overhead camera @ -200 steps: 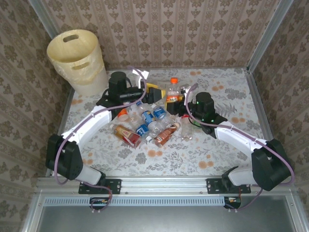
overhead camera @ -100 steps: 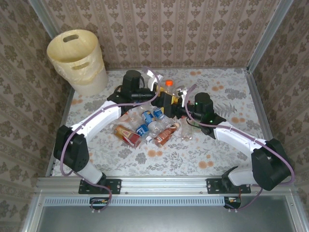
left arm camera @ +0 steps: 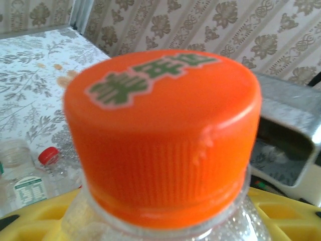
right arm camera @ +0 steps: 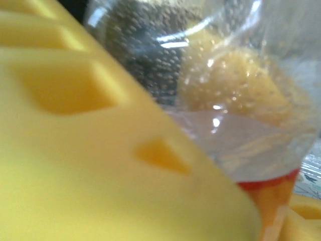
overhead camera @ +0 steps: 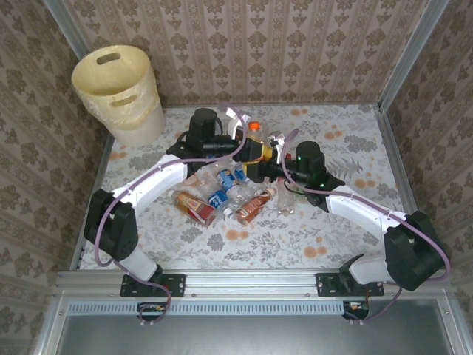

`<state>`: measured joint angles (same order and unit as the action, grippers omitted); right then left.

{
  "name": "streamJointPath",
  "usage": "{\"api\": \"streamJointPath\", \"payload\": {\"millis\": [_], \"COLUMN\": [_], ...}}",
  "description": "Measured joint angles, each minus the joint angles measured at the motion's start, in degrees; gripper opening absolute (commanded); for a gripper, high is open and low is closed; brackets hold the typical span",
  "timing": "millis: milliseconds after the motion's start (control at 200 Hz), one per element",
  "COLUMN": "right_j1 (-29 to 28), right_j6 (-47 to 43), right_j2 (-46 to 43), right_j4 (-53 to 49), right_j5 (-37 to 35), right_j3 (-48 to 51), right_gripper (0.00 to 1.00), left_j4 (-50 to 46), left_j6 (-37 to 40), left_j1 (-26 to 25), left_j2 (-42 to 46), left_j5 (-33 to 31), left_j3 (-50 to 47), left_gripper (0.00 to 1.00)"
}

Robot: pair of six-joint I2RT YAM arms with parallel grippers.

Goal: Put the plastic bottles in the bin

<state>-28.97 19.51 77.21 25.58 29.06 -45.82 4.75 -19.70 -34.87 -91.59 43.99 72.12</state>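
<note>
An upright clear bottle with an orange cap [overhead camera: 256,140] stands between my two grippers at the table's middle back. My left gripper [overhead camera: 247,151] is shut on it below the neck. In the left wrist view its cap [left arm camera: 160,130] looms large, with yellow fingers [left arm camera: 30,223] low on both sides. My right gripper [overhead camera: 276,151] is on the bottle's right side with its jaws spread. The right wrist view has the bottle's body [right arm camera: 241,100] behind a yellow finger [right arm camera: 100,150]. Several more plastic bottles [overhead camera: 225,192] lie in a heap in front. The pale yellow bin [overhead camera: 118,89] stands at the back left.
Patterned walls and metal posts [overhead camera: 403,63] close in the table at the back and sides. The heap holds a red-labelled bottle [overhead camera: 194,207] and a blue-labelled one [overhead camera: 244,176]. A small red-capped bottle [left arm camera: 48,155] lies below the right gripper. Bare patterned cloth [overhead camera: 347,140] spreads to the right.
My left gripper swung right from beside the heap to the orange-capped bottle and closed on it. My right gripper, which was shut on that bottle, opened. The bottle shifted slightly left.
</note>
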Motion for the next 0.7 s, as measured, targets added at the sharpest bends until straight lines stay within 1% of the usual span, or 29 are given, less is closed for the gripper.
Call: {"api": "streamJointPath", "payload": {"millis": [20, 35, 130, 205, 315, 410, 490, 610, 700], "right_j1": [0.0, 0.0, -0.2, -0.3, -0.3, -0.3, -0.1, 0.9, 1.7], "right_j6": [0.1, 0.0, -0.4, -0.3, 0.7, 3.5, 6.3, 10.3, 12.4], "right_j2": [-0.1, -0.4, -2.9, -6.0, -9.4, -10.3, -10.5, -10.5, -10.6], "right_j4": [0.1, 0.2, 1.3, 2.2, 2.7, 2.8, 2.4, 1.4, 1.3], "right_j5": [-0.1, -0.3, -2.4, -6.4, -11.8, -16.8, -20.1, -23.3, -25.2], "right_j3": [0.1, 0.3, 2.3, 5.2, 8.9, 11.0, 12.4, 12.7, 12.7], "right_gripper": [0.99, 1.00, 1.00, 1.00, 1.00, 1.00, 1.00, 1.00, 1.00], "left_j4": [0.0, 0.0, -0.5, -1.6, -3.9, -7.1, -9.5, -9.4, -8.4], "left_j6": [-0.1, -0.1, -0.3, -0.3, 0.2, 2.4, 5.7, 11.2, 15.4], "left_j1": [0.1, 0.2, 1.7, 3.6, 6.4, 8.0, 8.3, 8.9, 11.6], "left_j2": [0.2, 0.4, 1.3, 2.1, 4.0, 5.4, 6.0, 6.1, 5.9], "left_j5": [-0.7, -1.4, -5.9, -10.5, -18.4, -26.5, -35.3, -49.2, -58.0], "left_j3": [-0.3, -0.5, -1.2, -1.2, -1.2, -0.4, 1.5, 4.9, 7.9], "left_gripper": [0.53, 0.52, 0.51, 0.50, 0.50, 0.50, 0.50, 0.50, 0.51]}}
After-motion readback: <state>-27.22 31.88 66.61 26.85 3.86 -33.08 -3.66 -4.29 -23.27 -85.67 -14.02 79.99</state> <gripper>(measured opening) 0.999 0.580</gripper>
